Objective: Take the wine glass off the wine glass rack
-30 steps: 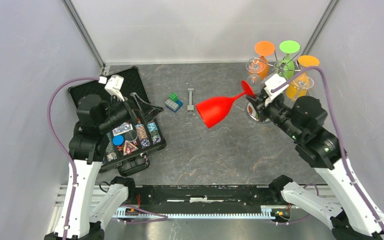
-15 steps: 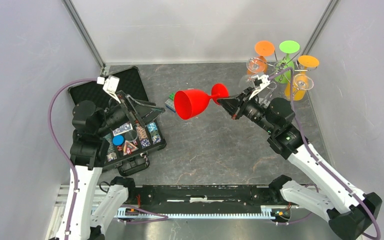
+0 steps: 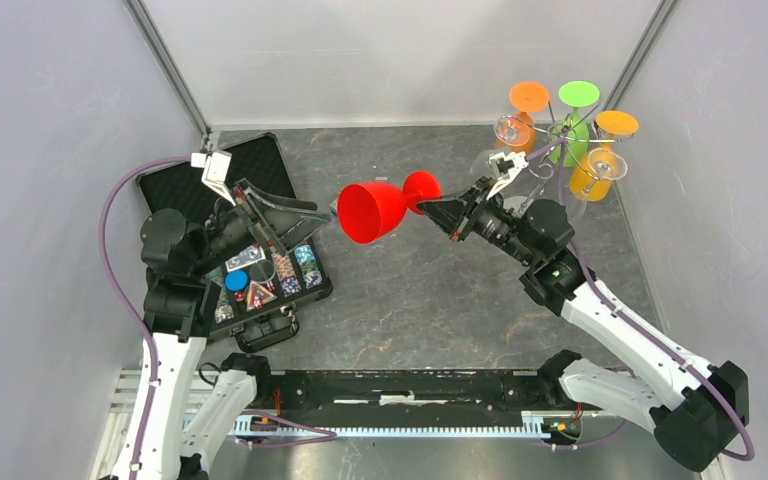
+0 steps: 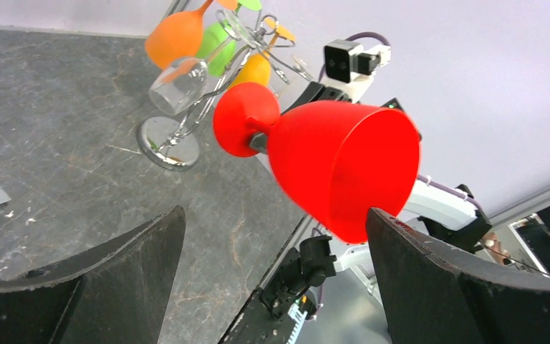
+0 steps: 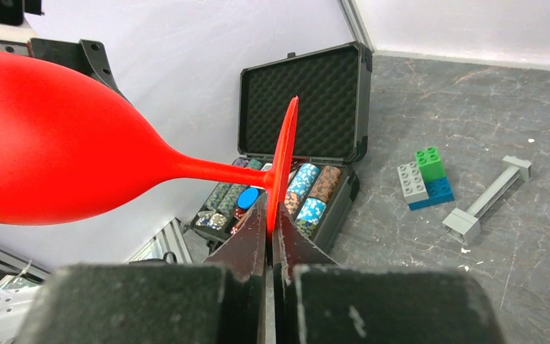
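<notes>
Right wrist view alone settles the grip: the right gripper (image 5: 271, 209) has its jaws pressed together on the thin round foot of the red wine glass (image 5: 57, 136), seen edge-on, with an open black case (image 5: 308, 100) and toy bricks (image 5: 424, 179) on the table beyond. Left wrist view alone shows the left gripper (image 4: 273, 213) with jaws spread wide and empty, the bowl still ahead of them, and the wine glass rack (image 4: 186, 122) behind, carrying clear, orange and green glasses. Top external view places the glass in the air over mid-table, lying level, well apart from the rack — opaque, uniformly red, short-stemmed, bowl mouth toward the left gripper.
</notes>
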Robot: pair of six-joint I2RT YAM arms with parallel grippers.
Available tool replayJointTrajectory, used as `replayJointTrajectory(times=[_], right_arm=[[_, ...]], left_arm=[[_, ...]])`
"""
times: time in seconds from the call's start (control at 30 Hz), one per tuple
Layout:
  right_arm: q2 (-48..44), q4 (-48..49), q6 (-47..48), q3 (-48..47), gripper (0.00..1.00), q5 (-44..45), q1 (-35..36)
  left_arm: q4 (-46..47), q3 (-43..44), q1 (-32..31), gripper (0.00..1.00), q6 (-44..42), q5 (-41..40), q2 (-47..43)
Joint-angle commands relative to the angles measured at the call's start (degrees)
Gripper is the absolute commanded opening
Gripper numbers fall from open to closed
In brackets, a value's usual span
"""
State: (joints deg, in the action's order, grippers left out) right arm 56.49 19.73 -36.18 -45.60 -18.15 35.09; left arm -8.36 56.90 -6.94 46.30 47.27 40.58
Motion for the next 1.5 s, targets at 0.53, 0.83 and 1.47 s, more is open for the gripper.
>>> replayJointTrajectory(times=[0.53, 0.83, 1.47], right_arm=[[3.04, 3.24, 3.19, 0.02, 0.00, 4.26, 3.80], [4.60, -4.41, 9.81, -2.84, 0.51, 8.98, 4.20], [-7.99, -22.76, 23.02, -7.26, 0.76, 24.58, 4.20]], left_arm=[[-12.65, 5.48, -12.13, 0.12, -11.36, -11.67, 7.16], [-19.69, 10.09, -12.74, 0.02, -19.23, -16.49, 12.02], [-45.08, 28.87, -20.66, 0.02, -30.35, -46.26, 47.61]])
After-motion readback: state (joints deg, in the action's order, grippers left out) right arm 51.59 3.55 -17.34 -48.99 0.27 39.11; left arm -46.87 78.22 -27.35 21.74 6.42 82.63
